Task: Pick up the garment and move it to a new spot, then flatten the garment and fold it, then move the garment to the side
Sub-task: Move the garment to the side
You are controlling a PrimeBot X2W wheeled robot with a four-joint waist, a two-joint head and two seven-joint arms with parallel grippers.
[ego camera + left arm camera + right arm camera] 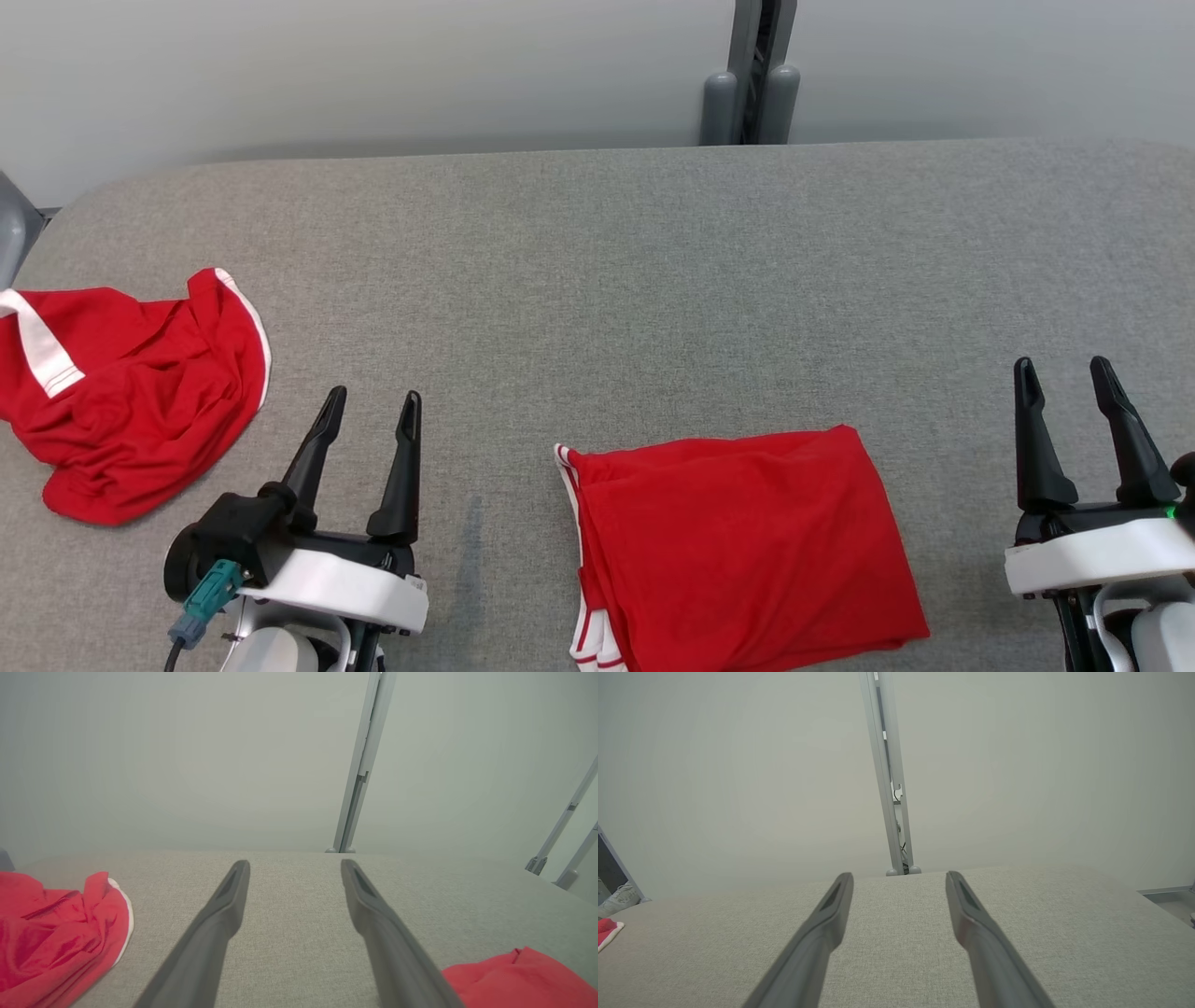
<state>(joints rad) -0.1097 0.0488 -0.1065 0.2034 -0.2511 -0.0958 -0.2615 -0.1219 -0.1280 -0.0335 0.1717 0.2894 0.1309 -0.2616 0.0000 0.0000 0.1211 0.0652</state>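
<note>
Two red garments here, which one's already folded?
The folded garment is the one at the front edge, right of centre: a flat, neat rectangle. The crumpled garment at far left is a heap.

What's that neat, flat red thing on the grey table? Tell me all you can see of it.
A red garment, thin soft knit by its look, folded into a rough rectangle with white stripes along its left edge. It lies flat on the table, close before the robot, slightly skewed. Only the table touches it.
</note>
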